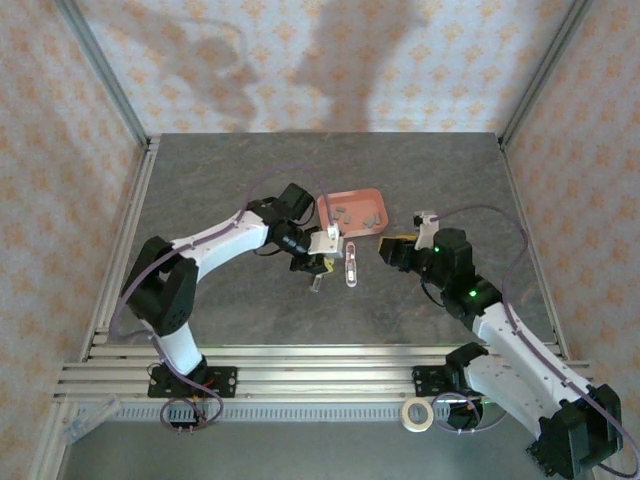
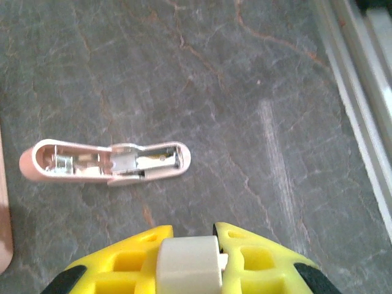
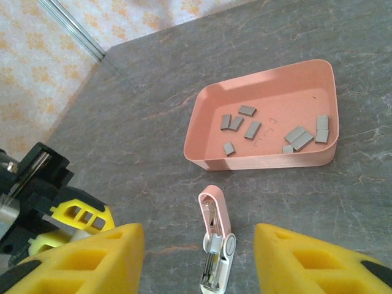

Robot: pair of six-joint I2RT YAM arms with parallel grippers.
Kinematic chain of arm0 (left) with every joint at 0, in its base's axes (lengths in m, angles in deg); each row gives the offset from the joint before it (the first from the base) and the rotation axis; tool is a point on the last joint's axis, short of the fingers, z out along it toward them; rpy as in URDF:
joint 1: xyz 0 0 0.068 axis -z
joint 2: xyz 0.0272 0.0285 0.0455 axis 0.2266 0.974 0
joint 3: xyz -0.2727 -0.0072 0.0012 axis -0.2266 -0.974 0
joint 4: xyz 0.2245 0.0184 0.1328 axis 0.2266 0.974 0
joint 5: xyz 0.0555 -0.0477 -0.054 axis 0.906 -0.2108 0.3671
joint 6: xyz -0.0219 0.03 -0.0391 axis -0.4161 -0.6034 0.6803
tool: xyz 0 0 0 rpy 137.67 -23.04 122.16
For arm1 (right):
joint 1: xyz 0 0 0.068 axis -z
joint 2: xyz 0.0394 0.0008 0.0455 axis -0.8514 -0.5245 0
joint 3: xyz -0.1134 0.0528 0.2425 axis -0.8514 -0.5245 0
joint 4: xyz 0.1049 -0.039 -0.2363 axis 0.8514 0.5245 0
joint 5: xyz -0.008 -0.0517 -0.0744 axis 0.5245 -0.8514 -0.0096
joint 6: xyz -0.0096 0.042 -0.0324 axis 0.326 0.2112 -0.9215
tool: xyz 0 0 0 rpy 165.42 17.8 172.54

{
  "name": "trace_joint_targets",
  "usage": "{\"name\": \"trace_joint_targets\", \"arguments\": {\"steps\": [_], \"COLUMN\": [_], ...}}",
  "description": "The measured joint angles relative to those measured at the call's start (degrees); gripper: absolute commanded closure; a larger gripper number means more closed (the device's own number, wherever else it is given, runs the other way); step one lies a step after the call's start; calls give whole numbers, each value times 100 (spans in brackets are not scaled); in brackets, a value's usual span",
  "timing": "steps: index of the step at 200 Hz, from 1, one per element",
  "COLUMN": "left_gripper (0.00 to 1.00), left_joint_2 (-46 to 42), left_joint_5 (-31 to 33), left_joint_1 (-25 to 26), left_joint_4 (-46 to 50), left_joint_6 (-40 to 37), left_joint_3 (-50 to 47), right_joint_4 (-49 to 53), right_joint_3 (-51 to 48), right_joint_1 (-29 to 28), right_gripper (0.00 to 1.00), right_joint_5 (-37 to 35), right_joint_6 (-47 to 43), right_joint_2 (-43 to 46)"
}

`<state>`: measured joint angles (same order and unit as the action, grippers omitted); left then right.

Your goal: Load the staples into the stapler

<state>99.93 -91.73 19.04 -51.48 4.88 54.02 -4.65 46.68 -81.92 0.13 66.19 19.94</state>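
The opened stapler (image 1: 351, 266) lies at 6 o'clock of the tray (image 3: 263, 162), its channel bared for loading, while the left end effector (image 2: 193, 236) is clamped on a pale piece (image 2: 187, 266) and the right end effector (image 3: 197, 236) has its jaws apart.

no text, label, brand, number or sign could be read anywhere, neither on the stapler (image 3: 215, 233) nor on the tray (image 3: 269, 162) nor on the flower-patterned wallpaper (image 3: 37, 73).
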Motion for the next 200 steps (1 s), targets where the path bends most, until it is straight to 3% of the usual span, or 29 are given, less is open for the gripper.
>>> {"name": "trace_joint_targets", "arguments": {"steps": [53,120,158,200], "left_gripper": [85,85,85,85], "left_joint_2": [214,90,94,337], "left_joint_5": [-645,-940,-1067,-1095], "left_joint_1": [-4,-195,-254,-258], "left_joint_4": [-597,-3694,-4944,-5622], "left_joint_6": [407,2452,3171,3480], "left_joint_3": [-116,-1996,-2184,-2184], "right_joint_4": [-4,-9,-7,-7], "right_joint_3": [0,0,0,0], "right_joint_1": [26,48,48,48], "right_gripper": [50,50,50,50], "right_joint_5": [66,238,299,352], "right_joint_6": [-4,-7,-7,-33], "right_joint_2": [-87,-166,-173,-173]}}
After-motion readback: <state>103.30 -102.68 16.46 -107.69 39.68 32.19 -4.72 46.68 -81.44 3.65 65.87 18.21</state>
